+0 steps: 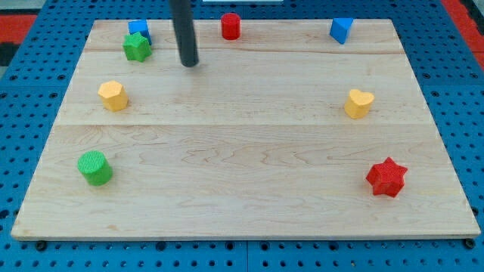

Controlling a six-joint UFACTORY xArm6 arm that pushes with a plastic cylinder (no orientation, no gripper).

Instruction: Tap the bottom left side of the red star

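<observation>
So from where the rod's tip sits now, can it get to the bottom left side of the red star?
Probably yes. My tip is near the view's top left, the red star at bottom right, and no block lies on the bare board between them.

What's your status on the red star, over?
My tip near the view's top, left of centre, touching no block. Red star-shaped block at the view's bottom right, far off. Diagonal path across the wooden board unobstructed.

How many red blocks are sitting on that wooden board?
2: a red cylinder at the view's top edge, right of my tip, and a red star at the bottom right. None looks hidden.
</observation>
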